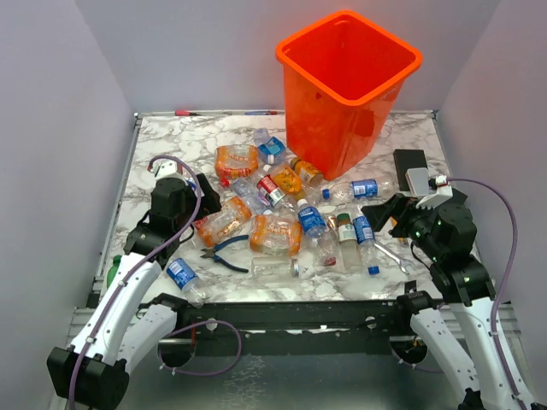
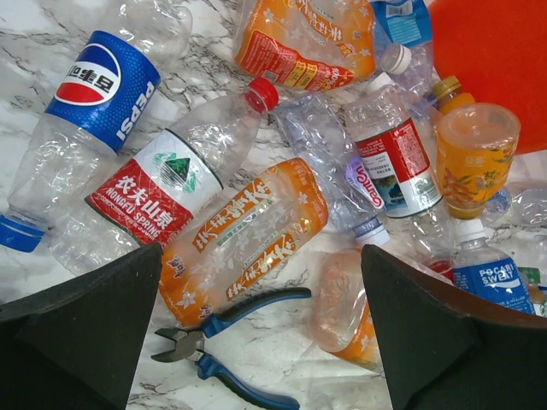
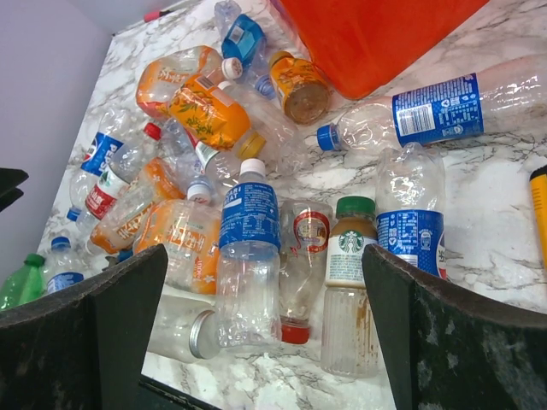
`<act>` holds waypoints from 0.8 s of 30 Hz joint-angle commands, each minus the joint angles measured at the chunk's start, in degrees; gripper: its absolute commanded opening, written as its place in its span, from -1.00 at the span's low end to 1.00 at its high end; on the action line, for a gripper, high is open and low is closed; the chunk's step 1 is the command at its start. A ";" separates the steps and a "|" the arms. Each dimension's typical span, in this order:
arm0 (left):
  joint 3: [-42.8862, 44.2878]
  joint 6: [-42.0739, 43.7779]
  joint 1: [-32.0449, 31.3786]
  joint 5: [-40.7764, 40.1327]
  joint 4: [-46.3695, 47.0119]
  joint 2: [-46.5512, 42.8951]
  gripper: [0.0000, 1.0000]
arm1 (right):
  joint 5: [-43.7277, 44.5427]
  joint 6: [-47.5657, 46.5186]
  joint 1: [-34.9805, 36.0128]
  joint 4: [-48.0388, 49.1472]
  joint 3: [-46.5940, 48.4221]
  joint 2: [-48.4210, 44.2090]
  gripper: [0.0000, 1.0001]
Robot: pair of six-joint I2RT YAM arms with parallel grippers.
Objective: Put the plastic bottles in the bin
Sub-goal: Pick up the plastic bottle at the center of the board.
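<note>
The orange bin (image 1: 346, 85) stands empty at the back of the marble table; it also shows in the left wrist view (image 2: 496, 51) and the right wrist view (image 3: 376, 34). Many plastic bottles (image 1: 278, 213) lie in a pile in front of it. My left gripper (image 1: 208, 195) is open and empty over the pile's left side, above an orange-label bottle (image 2: 248, 231) and a red-label bottle (image 2: 154, 192). My right gripper (image 1: 382, 215) is open and empty at the pile's right side, above a blue-label bottle (image 3: 248, 256) and a green-capped bottle (image 3: 349, 282). A green bottle (image 1: 113, 269) lies at the left edge.
Blue-handled pliers (image 2: 231, 329) lie on the table below my left gripper, also in the top view (image 1: 226, 254). A steel wrench (image 1: 389, 254) lies near the front right. A black box (image 1: 410, 161) sits at the back right. Grey walls enclose the table.
</note>
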 commanded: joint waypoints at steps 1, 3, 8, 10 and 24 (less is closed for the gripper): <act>-0.55 0.70 -0.10 -0.52 -0.28 -1.62 0.98 | -1.00 -1.09 0.07 -0.28 -0.43 0.37 1.00; -0.55 1.19 -0.07 0.01 -0.32 -1.44 0.98 | -0.67 -1.65 0.07 -0.38 -0.30 0.45 1.00; -1.39 3.44 -0.08 3.41 0.22 -0.88 0.98 | 0.87 -3.33 0.07 -1.07 0.94 2.44 0.92; -1.93 5.27 -0.21 4.18 0.73 -0.72 0.98 | 1.86 -3.58 0.19 -2.02 2.19 5.48 0.88; -5.48 4.12 -2.78 5.80 4.55 0.37 0.98 | 20.48 7.16 24.07 4.59 -2.32 23.15 0.87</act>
